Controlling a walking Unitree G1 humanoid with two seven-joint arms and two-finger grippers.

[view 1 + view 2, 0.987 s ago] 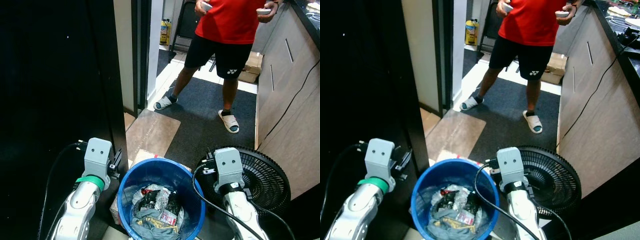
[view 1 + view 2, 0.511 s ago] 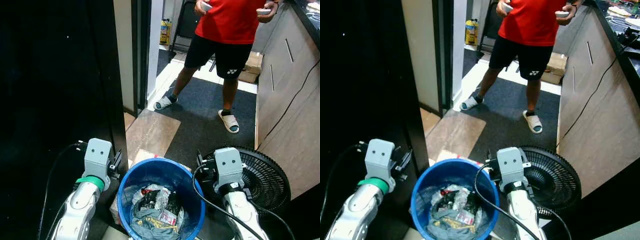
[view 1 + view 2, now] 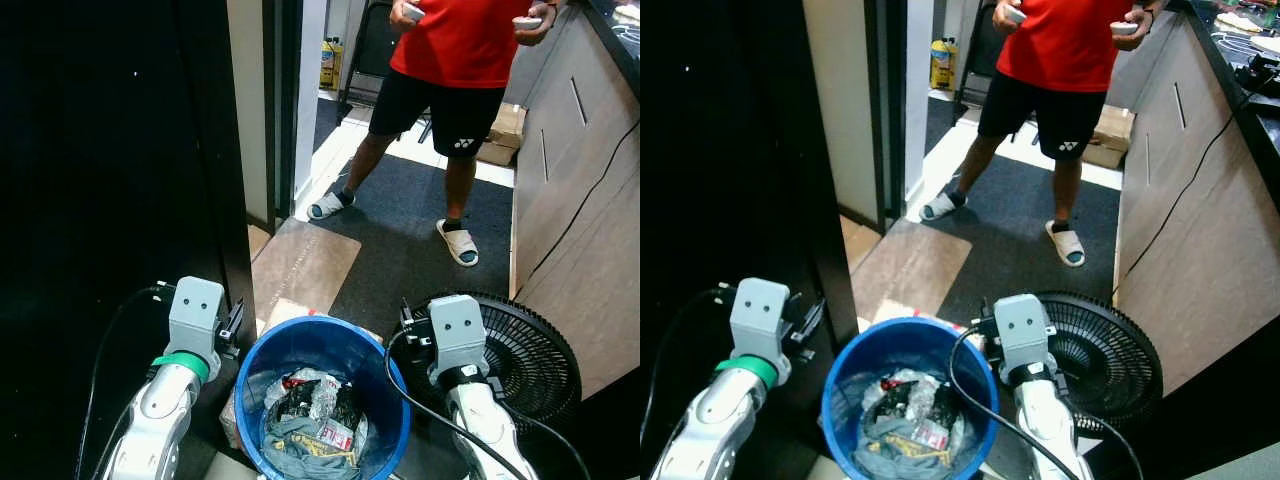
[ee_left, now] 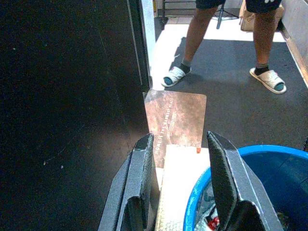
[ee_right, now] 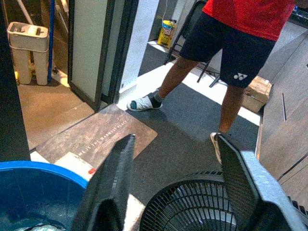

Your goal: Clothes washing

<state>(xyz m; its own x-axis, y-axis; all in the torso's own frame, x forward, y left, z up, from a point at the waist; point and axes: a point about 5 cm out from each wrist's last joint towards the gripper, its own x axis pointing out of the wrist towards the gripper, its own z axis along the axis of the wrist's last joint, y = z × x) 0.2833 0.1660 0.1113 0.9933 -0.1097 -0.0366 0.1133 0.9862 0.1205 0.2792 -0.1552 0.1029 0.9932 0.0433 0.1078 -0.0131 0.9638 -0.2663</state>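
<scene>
Across the upper half of the head view, from eleven to one o'clock, a dark carpet (image 3: 400,235) runs toward a person in a red shirt and black shorts (image 3: 455,70), who stands holding a small controller in each hand. At nine o'clock a tall black panel (image 3: 110,150) closes off that whole side, and at three o'clock a wooden counter front (image 3: 570,200) does the same. A brown doormat (image 3: 300,265) lies near the centre, and a black floor fan (image 3: 535,355) lies flat at four o'clock.

At six o'clock stands the blue bucket (image 3: 325,345), lined with clear plastic and holding the laundry (image 3: 310,415): a grey garment at the bottom with crumpled dark and printed pieces heaped on it. The bucket sits between the two arms.

The left gripper (image 4: 178,187) hovers at seven o'clock, just beside the bucket's rim, its fingers spread and holding nothing. The right gripper (image 5: 175,187) hovers at five o'clock, between the bucket and the fan, its fingers also spread wide and bare.

As a judgement, the task is barely begun. The clothes sit gathered in the bucket, neither claw touches it, and no washing machine can be made out. Gripping the bucket or its contents, carrying, loading and starting a wash all appear left to do.
</scene>
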